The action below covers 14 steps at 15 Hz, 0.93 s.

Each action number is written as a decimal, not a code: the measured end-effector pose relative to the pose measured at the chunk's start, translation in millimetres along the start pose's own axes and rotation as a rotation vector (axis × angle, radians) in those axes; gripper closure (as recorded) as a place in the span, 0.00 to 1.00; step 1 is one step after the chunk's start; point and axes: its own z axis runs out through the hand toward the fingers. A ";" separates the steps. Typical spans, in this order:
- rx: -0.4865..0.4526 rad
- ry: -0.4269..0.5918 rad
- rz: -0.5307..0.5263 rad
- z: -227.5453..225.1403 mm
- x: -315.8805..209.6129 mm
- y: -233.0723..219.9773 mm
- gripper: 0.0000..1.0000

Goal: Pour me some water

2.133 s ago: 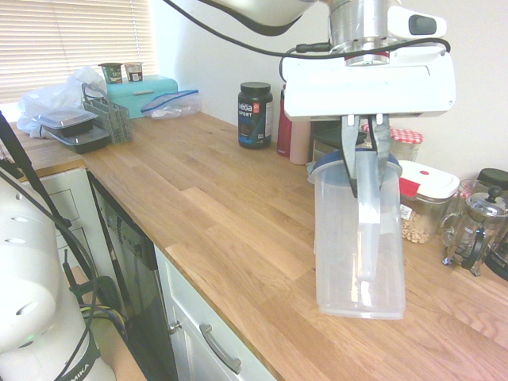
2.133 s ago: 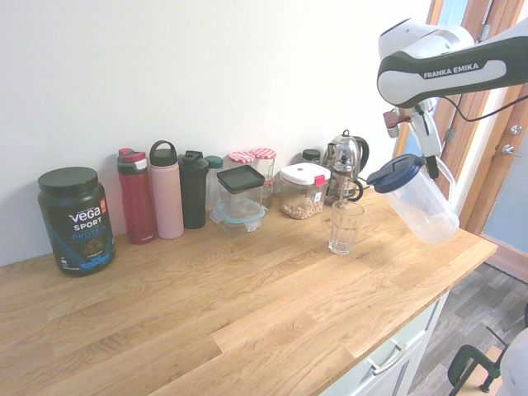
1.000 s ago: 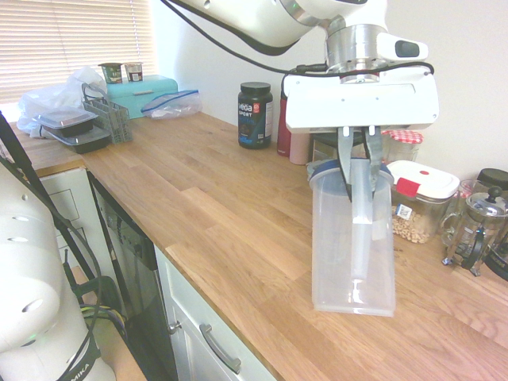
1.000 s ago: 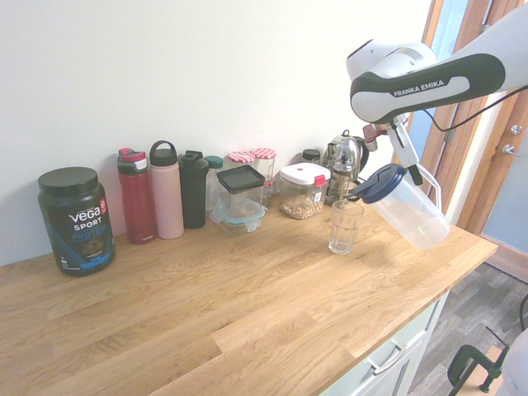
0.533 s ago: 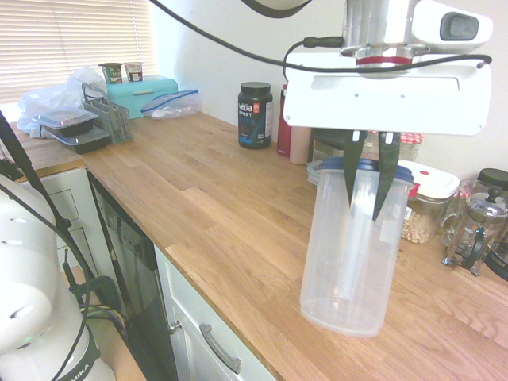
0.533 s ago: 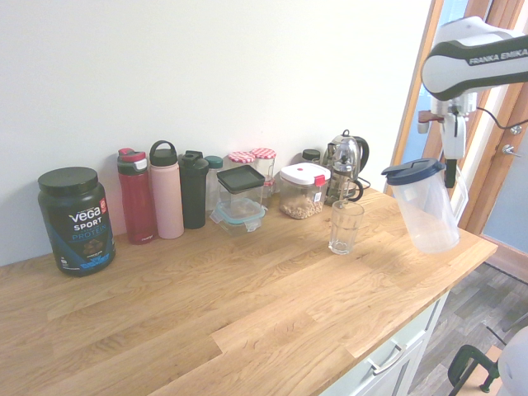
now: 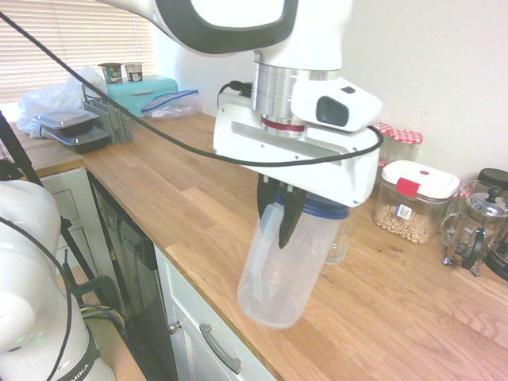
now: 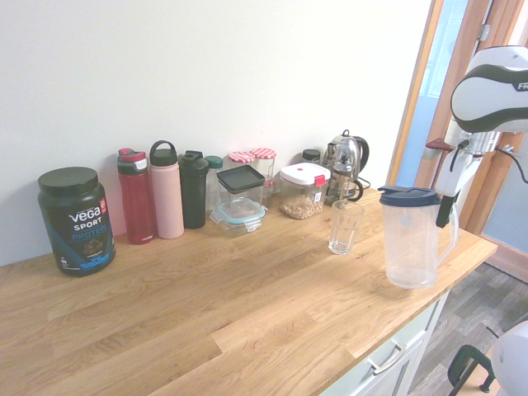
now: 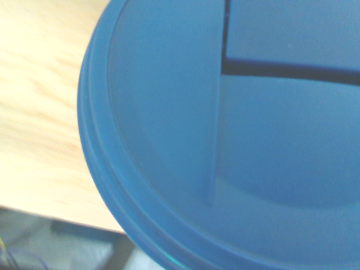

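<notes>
The clear plastic pitcher (image 8: 410, 241) with a dark blue lid (image 9: 225, 140) hangs upright at the front edge of the wooden worktop (image 8: 247, 305), near its end corner by the door. In the first exterior view its base appears to be just above the wood; whether it touches cannot be determined. The pitcher looks empty. The gripper (image 8: 446, 210) points straight down, and its fingers (image 7: 287, 216) are closed on the pitcher's handle just below the lid. In the wrist view the lid fills most of the picture, with the worktop's front edge beside it.

Just behind the pitcher, further in from the front edge, stands an empty drinking glass (image 8: 345, 227), upright and apart from the pitcher.

Along the back edge, against the wall, a row of containers stands. From the end nearest the door:
- a glass French press (image 8: 344, 167);
- a clear canister with a white lid and red clasp (image 8: 304, 190);
- a glass food box with a dark lid (image 8: 242, 198);
- two jars with red checked lids (image 8: 254, 159) behind that box;
- a black bottle (image 8: 193, 188);
- a pink bottle (image 8: 166, 190);
- a red bottle (image 8: 136, 196).

A black Vega Sport tub (image 8: 75, 219) stands apart, further along the wall.

At the far corner in the first exterior view are a turquoise bread bin (image 7: 143, 94) and stacked black trays (image 7: 73, 131).
</notes>
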 end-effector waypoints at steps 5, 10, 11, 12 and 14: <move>0.073 0.158 0.133 -9.9 -86.7 -82.8 1.00; 0.145 0.275 0.205 1.4 -157.4 -196.6 1.00; 0.150 0.280 0.219 11.2 -159.6 -212.8 1.00; 0.149 0.279 0.230 21.5 -159.5 -226.5 1.00; 0.164 0.278 0.256 35.2 -156.8 -250.5 1.00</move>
